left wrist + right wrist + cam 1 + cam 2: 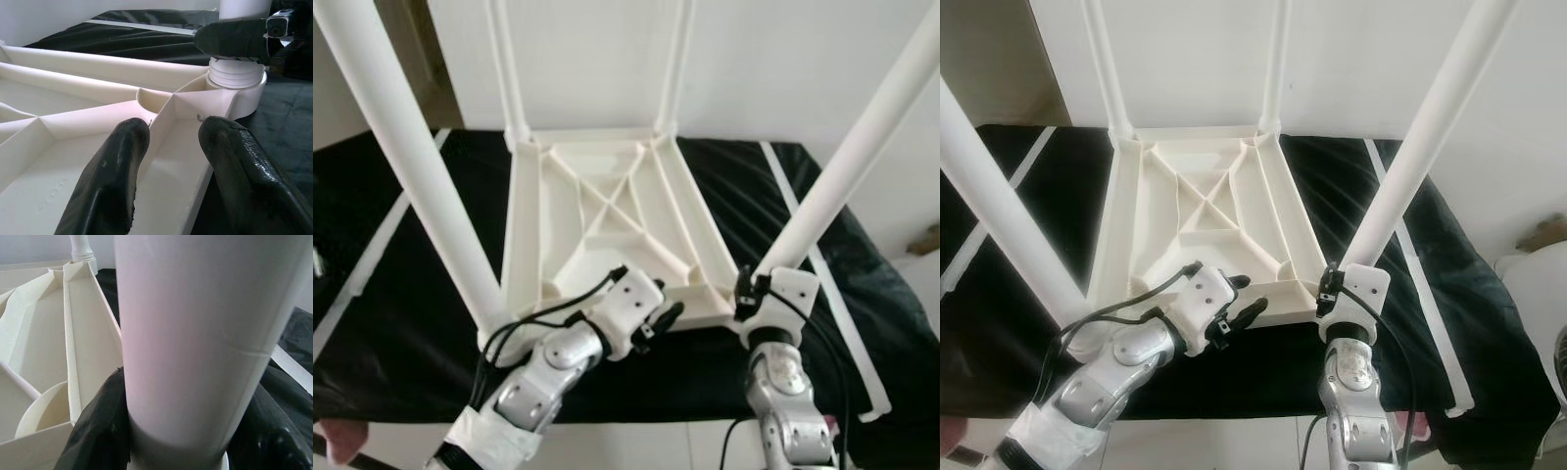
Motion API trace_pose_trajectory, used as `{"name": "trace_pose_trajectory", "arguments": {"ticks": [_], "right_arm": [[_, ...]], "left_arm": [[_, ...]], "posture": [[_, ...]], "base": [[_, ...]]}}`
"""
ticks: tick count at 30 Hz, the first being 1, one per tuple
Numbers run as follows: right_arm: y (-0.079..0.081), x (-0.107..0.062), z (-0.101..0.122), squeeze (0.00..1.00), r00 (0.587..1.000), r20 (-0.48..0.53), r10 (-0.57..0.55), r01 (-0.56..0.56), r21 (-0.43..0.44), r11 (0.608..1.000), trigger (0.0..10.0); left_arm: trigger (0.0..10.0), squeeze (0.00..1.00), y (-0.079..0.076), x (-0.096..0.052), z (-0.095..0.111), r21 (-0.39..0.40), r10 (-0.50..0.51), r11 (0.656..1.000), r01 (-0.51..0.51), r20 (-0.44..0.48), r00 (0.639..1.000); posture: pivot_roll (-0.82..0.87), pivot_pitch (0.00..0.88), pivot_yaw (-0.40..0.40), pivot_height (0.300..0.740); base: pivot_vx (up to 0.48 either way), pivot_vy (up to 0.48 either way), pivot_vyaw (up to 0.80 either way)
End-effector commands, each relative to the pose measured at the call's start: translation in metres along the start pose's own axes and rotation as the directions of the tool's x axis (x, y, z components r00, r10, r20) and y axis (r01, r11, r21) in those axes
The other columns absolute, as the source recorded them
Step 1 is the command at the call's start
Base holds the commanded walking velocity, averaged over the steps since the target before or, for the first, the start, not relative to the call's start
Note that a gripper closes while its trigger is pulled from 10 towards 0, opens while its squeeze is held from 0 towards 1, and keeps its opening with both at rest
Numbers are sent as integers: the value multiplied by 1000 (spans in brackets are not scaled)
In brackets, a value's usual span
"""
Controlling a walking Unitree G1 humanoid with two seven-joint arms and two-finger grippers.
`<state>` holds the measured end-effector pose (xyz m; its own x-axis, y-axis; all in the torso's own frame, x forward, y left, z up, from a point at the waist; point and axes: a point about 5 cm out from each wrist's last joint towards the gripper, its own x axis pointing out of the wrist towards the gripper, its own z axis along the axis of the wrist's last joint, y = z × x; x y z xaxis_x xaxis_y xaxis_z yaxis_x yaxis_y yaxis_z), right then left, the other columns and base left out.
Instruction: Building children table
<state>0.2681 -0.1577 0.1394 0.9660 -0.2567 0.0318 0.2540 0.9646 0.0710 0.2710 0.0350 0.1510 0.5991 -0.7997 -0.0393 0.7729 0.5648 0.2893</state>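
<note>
Table top (607,225) lies upside down on the black-draped surface (401,294), ribbed underside facing up, its long axis running away from me.

The near-right leg (862,147) stands in the corner socket straight ahead of my right hand (1347,294). Its long axis rises steeply from the socket and, in the head views, leans up and out to the right. In the right wrist view the black fingers (98,431) sit on either side of the leg's base, touching it, so I read this hand as closed around the leg just above the socket (234,85).

My left hand (661,321) is at the near edge of the top, just left of that same corner. Its two fingers (112,171) are narrowly parted, straddling an upright rib close to the rim, and holding nothing that I can confirm.

The coming move turns on that near-right corner. The right hand is the nearer one, already on the leg, so I judge any seating or turning must run along the leg's own axis while the left steadies the top.

Count:
- One table top.
- Four legs: the near-right leg, the near-left leg (406,166), the far-left leg (504,69), and the far-right leg (674,64).
- All four stand in corners. I cannot tell whether they are fully seated.
</note>
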Motion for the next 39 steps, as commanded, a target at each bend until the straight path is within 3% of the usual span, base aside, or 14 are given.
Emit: {"name": "trace_pose_trajectory", "arguments": {"ticks": [1, 9, 19, 22, 23, 28, 29, 30, 39], "right_arm": [[-5, -2, -14, 0, 996, -84, -39, 38, -13, 999, 10000], [4, -4, -8, 0, 999, -49, -14, 14, -5, 1000, 10000], [4, -2, -7, 0, 999, -46, -18, 18, -7, 1000, 10000], [4, -2, -7, 27, 999, -48, -18, 18, -3, 1000, 10000], [3, -2, -7, 98, 999, -48, -19, 19, -1, 1000, 10000], [3, -3, -6, 114, 999, -43, -19, 19, 0, 1000, 10000], [3, -3, -6, 882, 999, -43, -18, 18, 2, 1000, 10000], [3, -3, -6, 1000, 999, -43, -14, 14, 5, 1000, 10000], [3, -3, -4, 1000, 999, -32, 1, -1, 10, 1000, 10000]], "left_arm": [[10000, 0, -9, -1, 1, 7, -151, 988, 151, -1, 988], [10000, 0, -8, 0, 2, 10, -147, 989, 147, 3, 989], [10000, 0, -7, 0, 3, 12, -143, 990, 143, 4, 990], [10000, 0, -7, 0, 3, 12, -143, 990, 143, 5, 990], [10000, 0, -6, 0, 3, 13, -142, 990, 142, 5, 990], [10000, 0, -6, 0, 4, 14, -141, 990, 141, 7, 990], [10000, 0, -6, 0, 4, 13, -141, 990, 141, 8, 990], [10000, 0, -6, 0, 4, 13, -141, 990, 141, 8, 990], [10000, 0, -6, 1, 4, 12, -141, 990, 141, 9, 990]], "posture": [[-126, 83, -16, 740], [-124, 82, -19, 740], [-120, 81, -19, 740], [-120, 82, -20, 740], [-121, 82, -21, 740], [-121, 82, -22, 740], [-121, 82, -22, 740], [-121, 82, -22, 740], [-122, 85, -24, 740]], "base": [[0, 0, 0], [0, 0, 0], [0, 0, 0], [0, 0, 0], [0, 0, 0], [0, 0, 0], [0, 0, 0], [0, 0, 0], [0, 0, 0]]}}
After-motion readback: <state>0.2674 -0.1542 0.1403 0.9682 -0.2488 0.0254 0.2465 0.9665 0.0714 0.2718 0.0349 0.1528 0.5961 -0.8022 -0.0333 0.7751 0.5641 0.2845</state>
